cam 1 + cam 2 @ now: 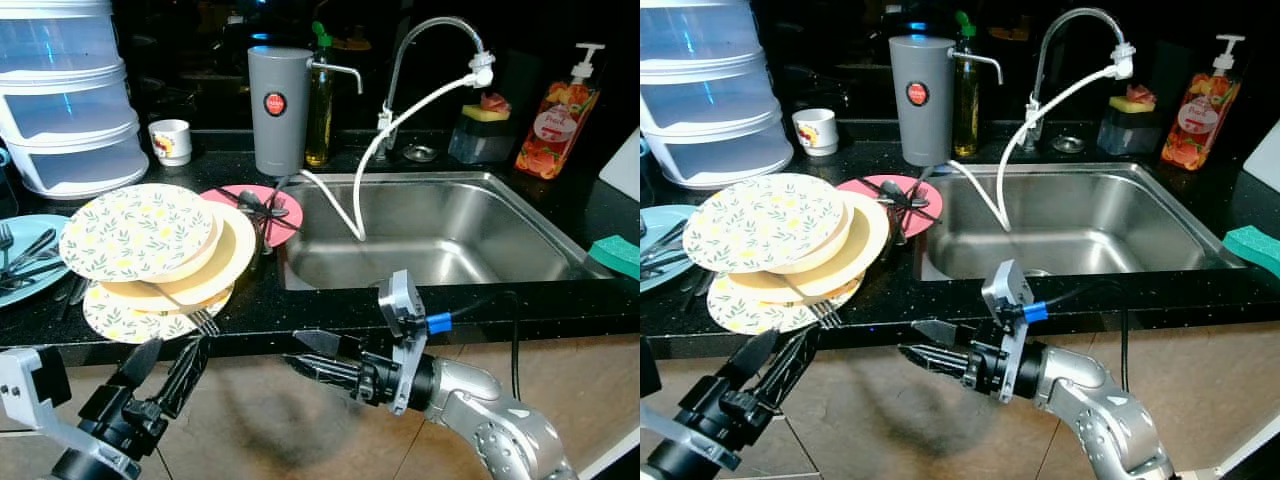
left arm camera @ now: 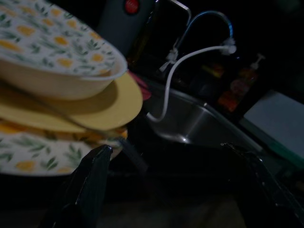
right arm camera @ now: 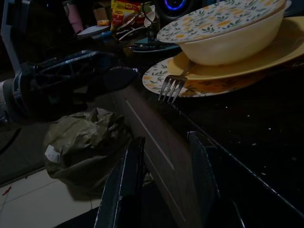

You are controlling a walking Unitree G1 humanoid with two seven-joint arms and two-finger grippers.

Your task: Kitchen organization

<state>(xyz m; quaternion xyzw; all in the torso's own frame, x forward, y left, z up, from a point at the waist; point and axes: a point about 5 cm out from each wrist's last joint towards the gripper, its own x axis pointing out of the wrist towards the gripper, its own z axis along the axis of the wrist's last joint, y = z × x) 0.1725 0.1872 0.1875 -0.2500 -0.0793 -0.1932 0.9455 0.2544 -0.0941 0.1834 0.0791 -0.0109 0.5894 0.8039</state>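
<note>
Little of the kitchen organization is judged to be done: the black countertop (image 1: 300, 305) is being left crowded, and the steel sink (image 1: 430, 235) at its right half is lying bare of dishes. A stack of plates (image 1: 155, 260) with a floral plate on top is overhanging the counter's front edge near its left end, with a fork (image 1: 203, 320) sticking out from under it past the edge. Behind it a pink plate (image 1: 255, 212) is carrying dark utensils, and a blue plate (image 1: 28, 258) of cutlery is sitting at the left edge. The left gripper (image 1: 170, 362) is being held wide open just below the fork, nothing in it; the right gripper (image 1: 312, 355) is being held narrowly parted and empty in front of the counter's front edge. The red round label on the grey dispenser (image 1: 276, 108) and the print on the orange soap bottle (image 1: 560, 112) are probably brand marks, but are too small to be read.
</note>
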